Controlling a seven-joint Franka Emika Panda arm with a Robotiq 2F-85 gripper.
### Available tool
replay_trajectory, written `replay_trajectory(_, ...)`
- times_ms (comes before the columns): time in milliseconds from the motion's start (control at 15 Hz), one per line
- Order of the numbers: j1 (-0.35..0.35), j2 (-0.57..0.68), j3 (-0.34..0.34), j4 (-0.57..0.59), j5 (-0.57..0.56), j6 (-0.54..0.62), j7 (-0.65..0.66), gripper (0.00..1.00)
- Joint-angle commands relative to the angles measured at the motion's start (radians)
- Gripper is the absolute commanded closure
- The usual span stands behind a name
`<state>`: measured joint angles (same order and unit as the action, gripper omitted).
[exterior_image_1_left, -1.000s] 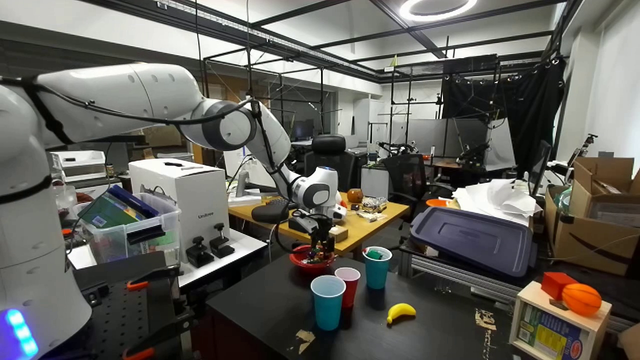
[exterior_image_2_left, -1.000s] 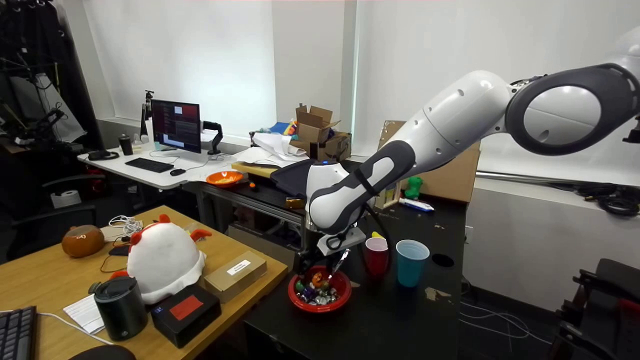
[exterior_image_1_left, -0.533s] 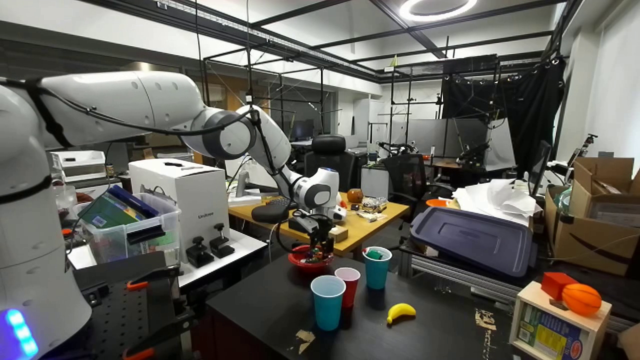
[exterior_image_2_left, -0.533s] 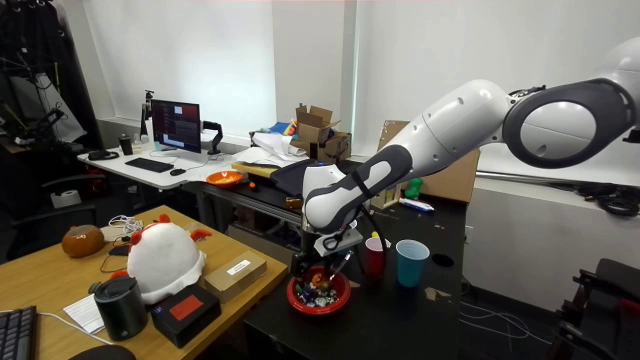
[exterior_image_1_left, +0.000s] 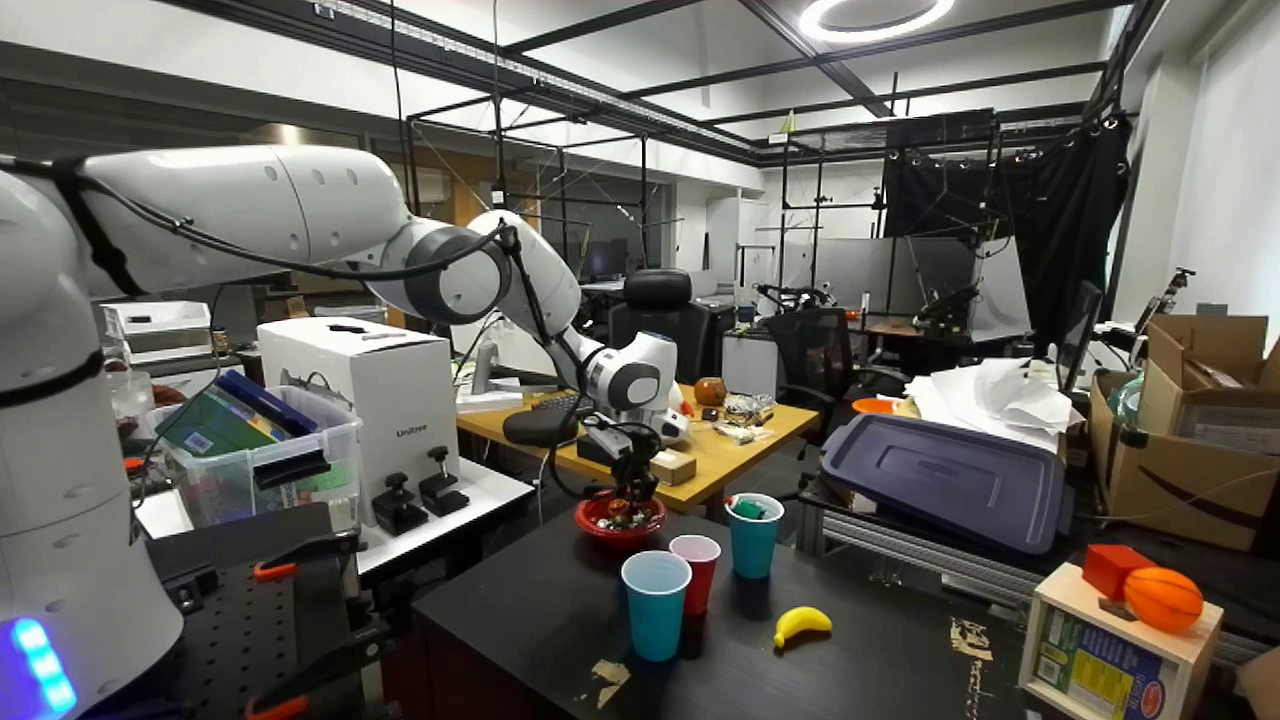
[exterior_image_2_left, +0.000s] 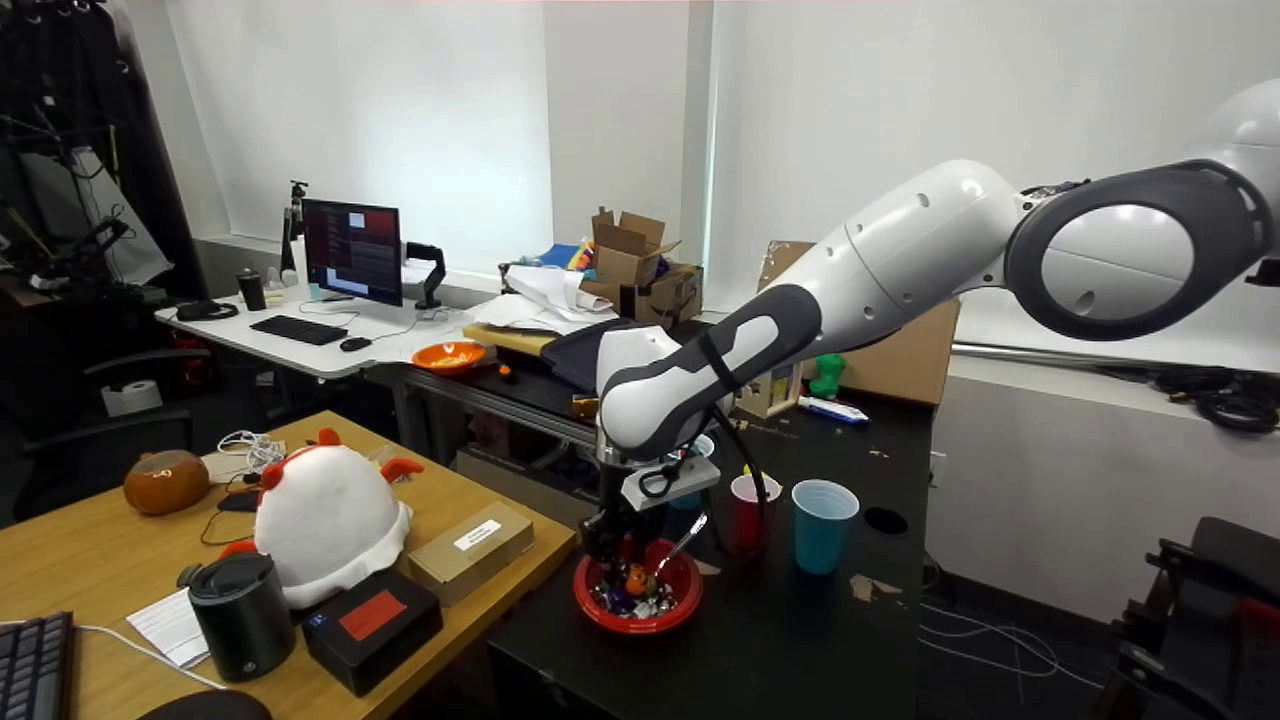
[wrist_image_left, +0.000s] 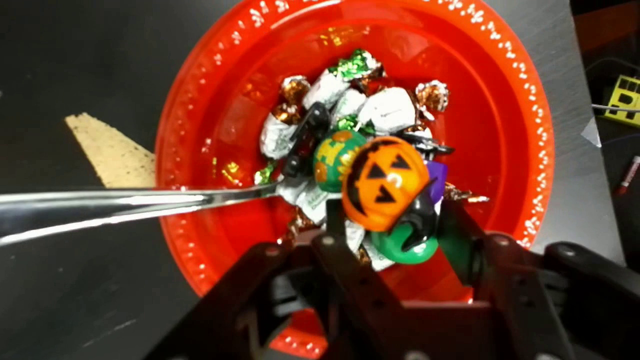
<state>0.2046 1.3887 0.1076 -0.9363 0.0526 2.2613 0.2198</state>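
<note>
With my black pincer parted, I judge the round, glossy orange pumpkin toy, in the round red plastic bowl near wrist-frame centre, light, stiff and slippery, best gripped across its widest sides.

Ceiling ring light glares; tool seems blurred.

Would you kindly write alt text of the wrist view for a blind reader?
Black robot fingers reach into a red bowl, close beside an orange pumpkin toy; whether they grip anything is unclear. Wrapped candies lie around it, and a metal handle crosses the rim at left.
</note>
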Motion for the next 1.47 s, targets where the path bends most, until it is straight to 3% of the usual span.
replay_trajectory(0,-0.009,-0.003,0.013,0.022,0.008,-0.058,-0.009,0.78)
replay_trajectory(67,-0.009,-0.003,0.012,0.022,0.008,-0.063,-0.006,0.83)
replay_trajectory(1400,-0.036,-0.138,0.045,-0.074,0.004,-0.143,-0.05,0.83)
